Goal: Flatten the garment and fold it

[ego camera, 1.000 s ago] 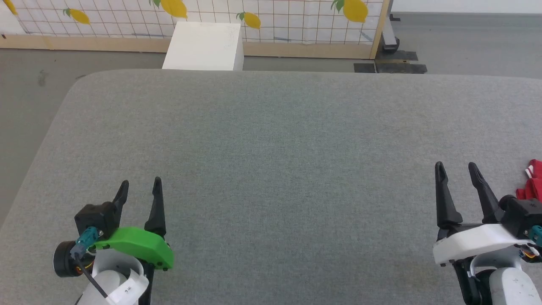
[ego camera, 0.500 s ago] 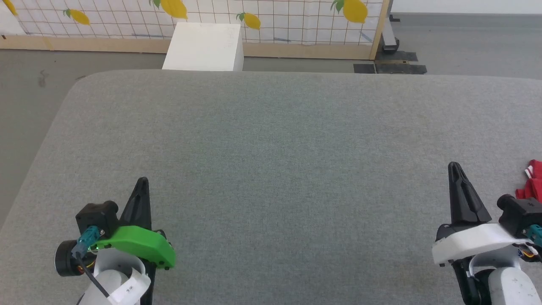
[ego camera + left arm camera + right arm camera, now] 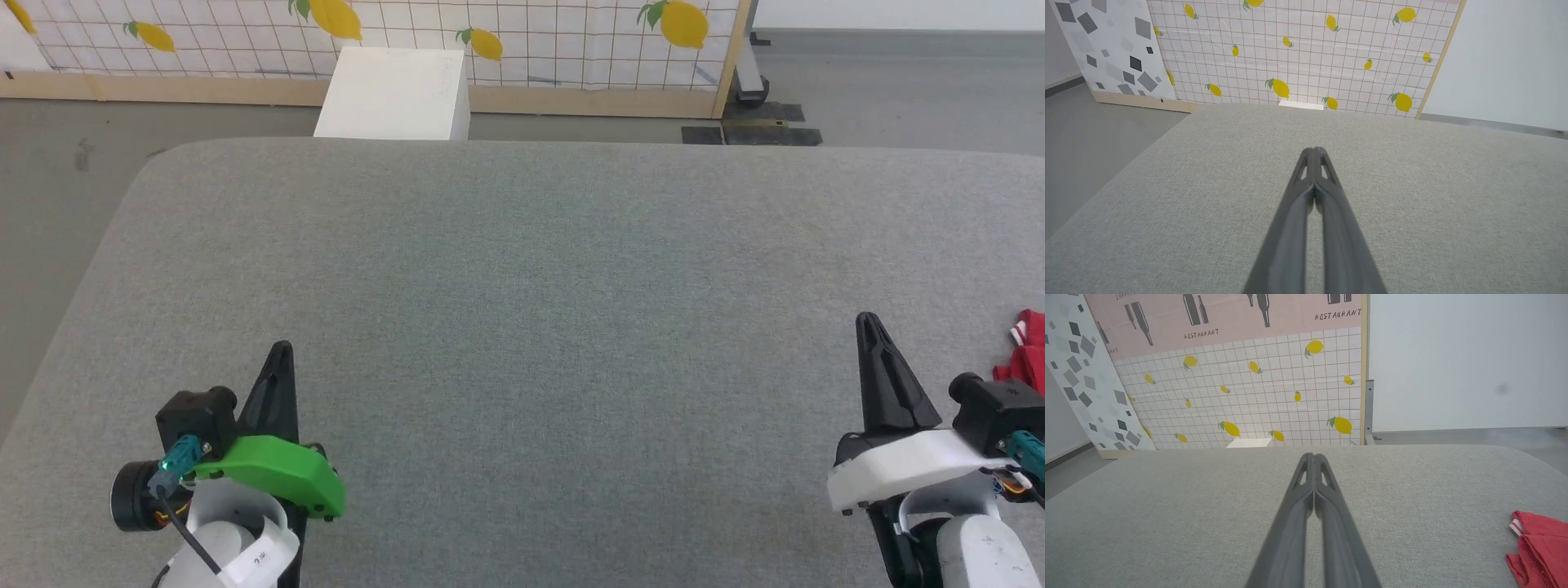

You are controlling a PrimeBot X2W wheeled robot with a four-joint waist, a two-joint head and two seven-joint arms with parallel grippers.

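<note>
The garment (image 3: 1027, 351) is bright red cloth with striped trim, bunched at the far right edge of the head view and cut off by the frame. The right wrist view shows the garment (image 3: 1541, 549) crumpled at its lower right, apart from the fingers. My right gripper (image 3: 867, 320) is shut and empty, left of the cloth; its own view shows the right gripper (image 3: 1313, 456) with fingers pressed together. My left gripper (image 3: 281, 349) is shut and empty at the lower left, far from the cloth, and the left gripper (image 3: 1314, 150) shows closed tips over bare fabric.
A wide grey fabric table (image 3: 522, 269) spreads before me, its rounded corner at the far left. Beyond its far edge stand a white box (image 3: 396, 91) and a lemon-patterned panel (image 3: 522, 33) on the grey floor.
Both grippers have gone from open to shut on nothing. The arms stayed nearly in place. The garment has not moved.
</note>
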